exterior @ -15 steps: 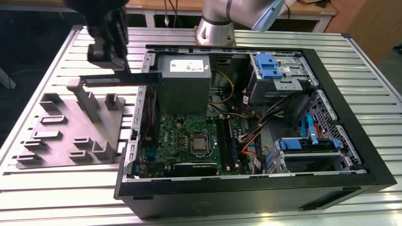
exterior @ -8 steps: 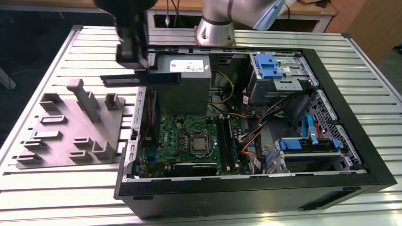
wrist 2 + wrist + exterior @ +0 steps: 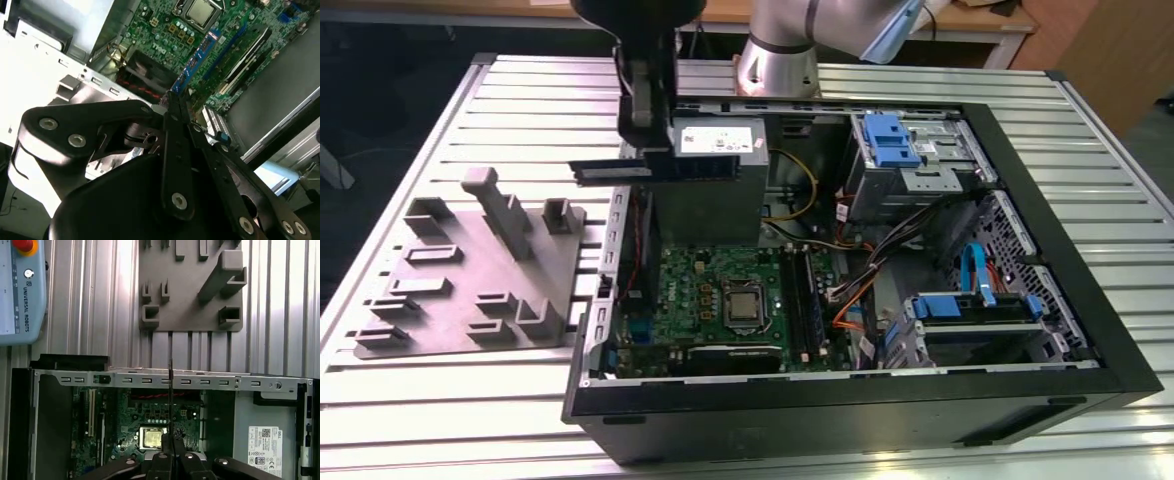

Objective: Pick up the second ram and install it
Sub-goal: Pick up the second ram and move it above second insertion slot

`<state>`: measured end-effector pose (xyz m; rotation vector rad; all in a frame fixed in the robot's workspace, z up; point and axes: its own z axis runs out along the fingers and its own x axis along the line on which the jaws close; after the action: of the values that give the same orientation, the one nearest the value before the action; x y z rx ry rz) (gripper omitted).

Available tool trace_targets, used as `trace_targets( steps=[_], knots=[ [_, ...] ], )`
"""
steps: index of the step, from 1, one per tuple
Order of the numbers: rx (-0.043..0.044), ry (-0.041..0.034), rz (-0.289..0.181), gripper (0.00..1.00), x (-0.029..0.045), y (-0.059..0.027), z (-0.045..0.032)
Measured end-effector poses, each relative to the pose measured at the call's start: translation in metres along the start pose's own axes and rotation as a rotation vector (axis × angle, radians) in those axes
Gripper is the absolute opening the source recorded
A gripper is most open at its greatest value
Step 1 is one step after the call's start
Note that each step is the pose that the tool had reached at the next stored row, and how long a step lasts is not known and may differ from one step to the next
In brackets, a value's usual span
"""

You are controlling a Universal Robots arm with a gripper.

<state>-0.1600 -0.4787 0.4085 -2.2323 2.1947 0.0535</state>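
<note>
On the exterior view's left, the grey fixture plate (image 3: 467, 290) with its moulded blocks sits flat on the slatted aluminium table (image 3: 480, 420), just beside the open PC case (image 3: 854, 415). Its slots and blocks look bare from here.

Moving right, the gripper (image 3: 648, 150) hangs over the back-left part of the case with its jaws pinched on the second ram (image 3: 607, 170). The stick is gripped near its middle and held level and edge-up, so both ends poke out either side of the fingers. It's up in the air in front of the power supply (image 3: 707, 205), clear of the board below. In the first wrist view the ram (image 3: 170, 400) is just a thin dark line running out from the gripper (image 3: 171, 452), crossing the case's metal rim (image 3: 225, 381), with the CPU (image 3: 152, 437) close beside it. In the second wrist view the gripper (image 3: 174, 112) has the ram (image 3: 197, 60) edge-on too, blue label showing, angled over the motherboard (image 3: 165, 30).

Further right in the exterior view, the green motherboard (image 3: 700, 290) lies on the case floor with the CPU (image 3: 744, 308) in the middle and the long memory slots (image 3: 801, 300) just right of it. Past those are loose cables and the blue-tabbed drive cage (image 3: 897, 140).
</note>
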Motion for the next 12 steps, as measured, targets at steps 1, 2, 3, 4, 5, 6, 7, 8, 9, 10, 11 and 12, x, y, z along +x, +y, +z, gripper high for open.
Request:
trace_targets(
  steps=[1, 2, 3, 4, 5, 6, 7, 8, 9, 10, 11, 12],
  knots=[
    [0.0001, 0.0000, 0.003, 0.11, 0.0000, -0.0014, 0.0003],
    [0.0002, -0.0001, 0.005, 0.11, 0.0001, -0.0027, 0.0005],
    [0.0002, -0.0001, 0.008, 0.11, 0.0001, -0.0042, 0.0008],
    [0.0004, -0.0002, 0.011, 0.11, 0.0001, -0.0056, 0.0011],
    [0.0004, -0.0002, 0.013, 0.11, 0.0002, -0.0071, 0.0013],
    [0.0005, -0.0002, 0.015, 0.11, 0.0002, -0.0087, 0.0016],
    [0.0006, -0.0003, 0.017, 0.11, 0.0003, -0.0104, 0.0019],
    [0.0006, -0.0003, 0.019, 0.11, 0.0003, -0.0120, 0.0022],
    [0.0007, -0.0003, 0.022, 0.11, 0.0003, -0.0136, 0.0024],
    [0.0007, -0.0004, 0.024, 0.11, 0.0003, -0.0152, 0.0027],
    [0.0008, -0.0004, 0.026, 0.11, 0.0004, -0.0168, 0.0030],
    [0.0009, -0.0005, 0.028, 0.11, 0.0004, -0.0185, 0.0033]
  ],
)
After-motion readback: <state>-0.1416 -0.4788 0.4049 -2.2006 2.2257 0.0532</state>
